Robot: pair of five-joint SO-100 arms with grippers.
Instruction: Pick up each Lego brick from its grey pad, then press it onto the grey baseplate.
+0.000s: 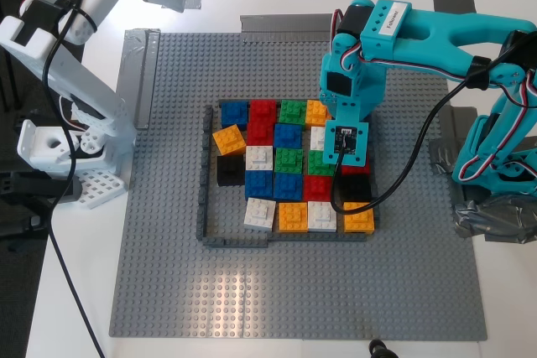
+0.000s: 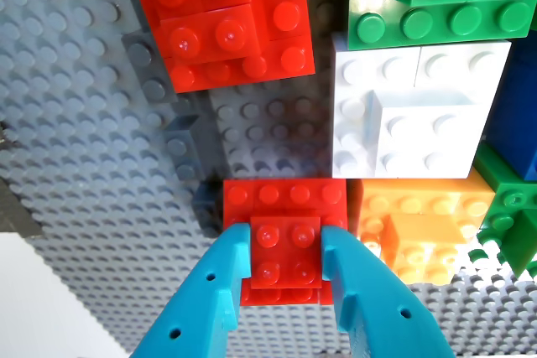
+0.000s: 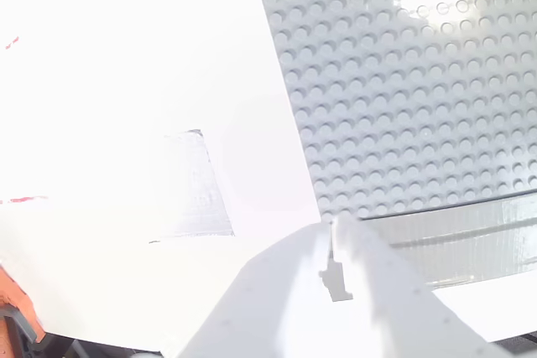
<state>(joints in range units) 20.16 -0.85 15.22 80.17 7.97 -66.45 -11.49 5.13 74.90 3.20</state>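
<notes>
Lego bricks fill most of the dark grey frame (image 1: 205,175) at the middle of the grey baseplate (image 1: 168,282) in the exterior view, which lies on the white table (image 1: 75,291). You see red, blue, green, orange and white ones packed side by side, with an orange brick (image 1: 229,138) tilted at the frame's left side. The teal arm (image 1: 436,35) reaches in from the exterior view's right and hangs over the right part of the cluster; its claw is hidden under the wrist there. The white arm (image 1: 75,14) stands at the far left, off the plate.

In the first wrist view, my first claw (image 2: 287,262) is closed on a small red brick (image 2: 286,252), one teal finger (image 2: 214,291) against each side. That brick sits on a wider red piece, with a white brick (image 2: 415,111) and an orange one (image 2: 424,228) just beside it.

In the second wrist view, my second claw (image 3: 334,245) hangs over the table's edge of the baseplate with its white fingers together and nothing between them. A silvery grey pad (image 3: 197,186) lies on the table near it.
</notes>
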